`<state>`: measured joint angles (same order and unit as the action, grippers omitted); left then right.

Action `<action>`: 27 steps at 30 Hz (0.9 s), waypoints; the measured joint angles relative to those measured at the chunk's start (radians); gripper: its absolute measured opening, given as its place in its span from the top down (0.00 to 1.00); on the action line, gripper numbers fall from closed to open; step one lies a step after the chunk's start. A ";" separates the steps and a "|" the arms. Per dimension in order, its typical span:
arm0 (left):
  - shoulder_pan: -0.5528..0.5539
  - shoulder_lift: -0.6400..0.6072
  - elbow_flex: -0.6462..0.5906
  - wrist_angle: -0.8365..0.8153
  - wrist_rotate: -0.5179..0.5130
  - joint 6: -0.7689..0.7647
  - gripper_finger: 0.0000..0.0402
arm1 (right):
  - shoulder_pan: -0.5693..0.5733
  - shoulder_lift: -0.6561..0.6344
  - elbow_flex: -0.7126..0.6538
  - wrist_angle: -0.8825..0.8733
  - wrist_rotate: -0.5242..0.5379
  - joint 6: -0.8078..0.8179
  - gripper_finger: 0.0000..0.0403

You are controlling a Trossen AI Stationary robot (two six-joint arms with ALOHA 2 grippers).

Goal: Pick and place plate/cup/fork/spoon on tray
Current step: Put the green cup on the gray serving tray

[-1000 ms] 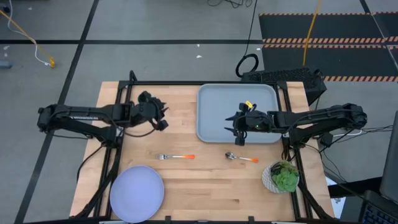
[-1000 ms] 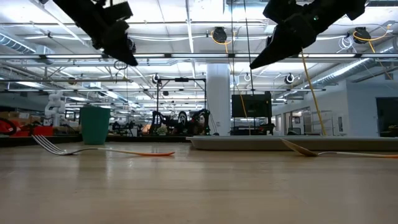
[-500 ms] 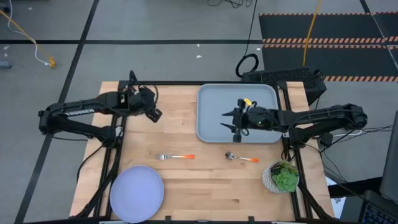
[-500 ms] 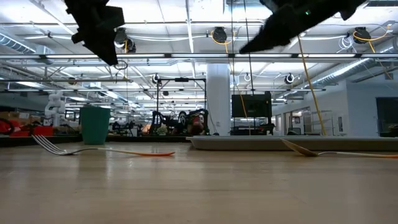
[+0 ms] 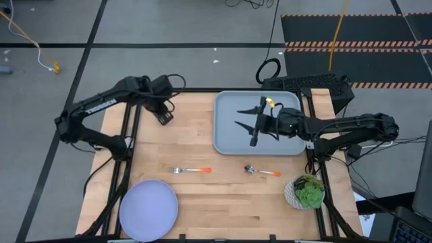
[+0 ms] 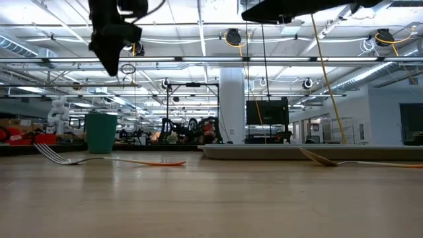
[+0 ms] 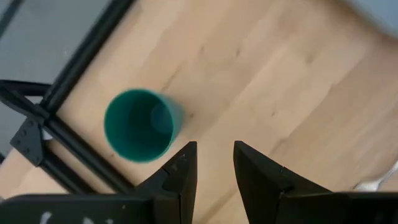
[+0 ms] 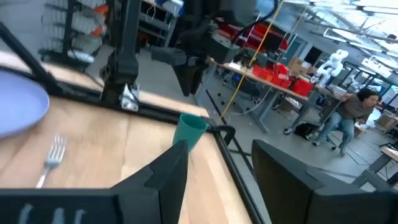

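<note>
The dark green cup [image 7: 138, 124] stands upright on its base on the wood near the table's far left corner; it also shows in the low view [image 6: 101, 132]. My left gripper [image 7: 214, 149] hovers above and beside it, pointing down, narrowly open and empty. My right gripper [image 5: 244, 131] is open and empty, high over the grey-blue tray [image 5: 226, 138]. The fork [image 5: 191, 170] and the spoon [image 5: 262, 171] lie flat at mid-table. The lavender plate [image 5: 148, 209] lies at the near left.
A white bowl of green leaves [image 5: 307, 192] stands at the near right, beside the spoon. Black frame bars [image 7: 81, 74] run along the table's left and far edges, close to the cup. Bare wood lies between the cup and the tray.
My left gripper has swung toward the table's far edge and tipped down, so that it now points down over the cup. My right gripper has risen above the tray and tipped closer to level. Nothing on the table has moved.
</note>
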<state>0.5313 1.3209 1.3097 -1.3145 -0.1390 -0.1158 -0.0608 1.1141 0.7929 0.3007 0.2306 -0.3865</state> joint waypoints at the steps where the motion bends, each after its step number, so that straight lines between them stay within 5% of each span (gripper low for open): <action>1: 0.013 0.013 -0.005 -0.008 0.013 0.020 0.73 | -0.005 0.000 0.000 -0.015 0.000 -0.001 0.57; 12: 0.058 0.153 -0.015 0.007 0.013 0.107 0.73 | -0.032 0.000 -0.001 -0.122 0.002 0.004 0.57; 27: 0.185 0.167 -0.015 -0.020 0.007 0.064 0.73 | -0.029 -0.005 -0.001 -0.162 0.004 0.079 0.57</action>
<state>0.7161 1.4883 1.2949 -1.3344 -0.1319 -0.0521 -0.0898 1.1088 0.7918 0.1392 0.2344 -0.3076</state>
